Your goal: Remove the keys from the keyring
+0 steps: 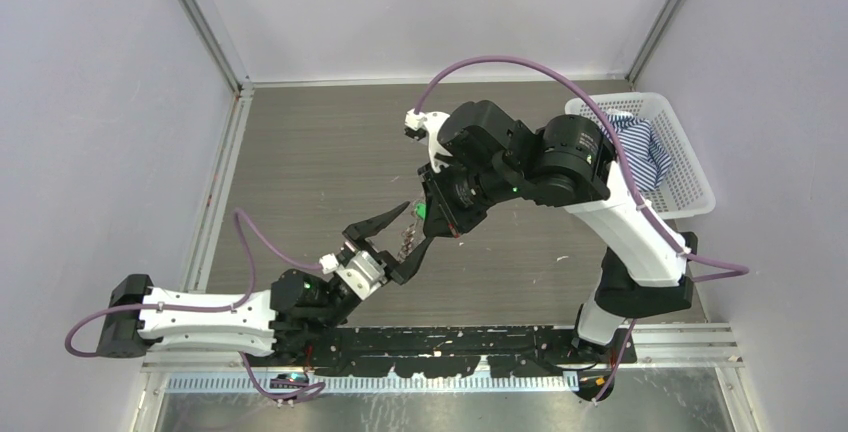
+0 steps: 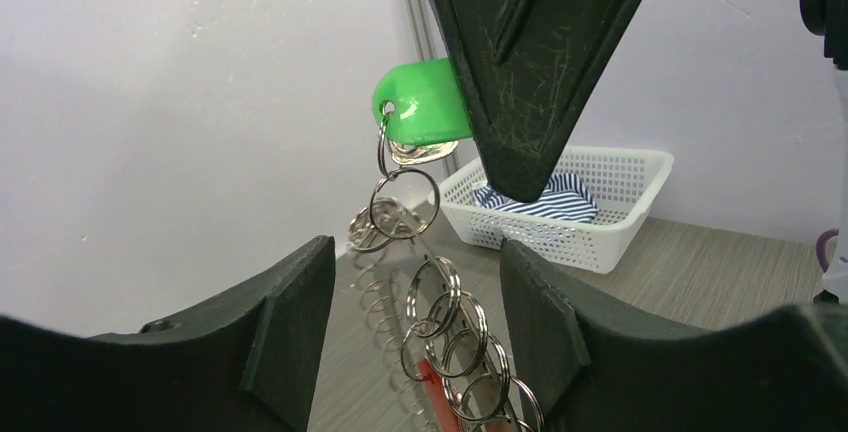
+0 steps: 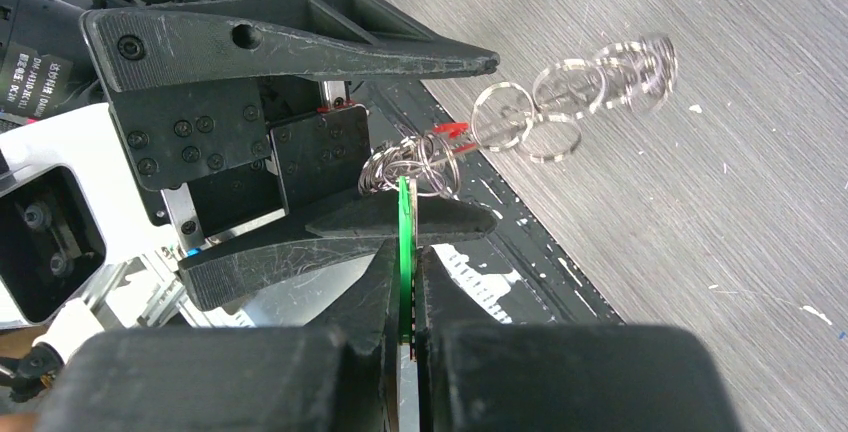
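My right gripper [image 3: 405, 252] is shut on the green-headed key [image 3: 404, 214], which it holds on edge above the table. In the left wrist view the green head [image 2: 420, 102] sticks out beside the right finger [image 2: 520, 62], with a silvery key [image 2: 422, 152] just under it. The keyring [image 2: 404, 204] hangs from the green head, and a chain of linked silvery rings [image 2: 455, 337] with a red piece dangles below. My left gripper [image 2: 415, 252] is open, one finger on each side of the chain, touching nothing. From above, both grippers meet at mid-table by the green key [image 1: 421, 209].
A white mesh basket [image 1: 692, 184] holding a blue-striped cloth [image 1: 640, 147] stands at the back right by the wall. A black strip [image 1: 480, 342] runs along the table's near edge between the arm bases. Walls close the table in on the left, right and back.
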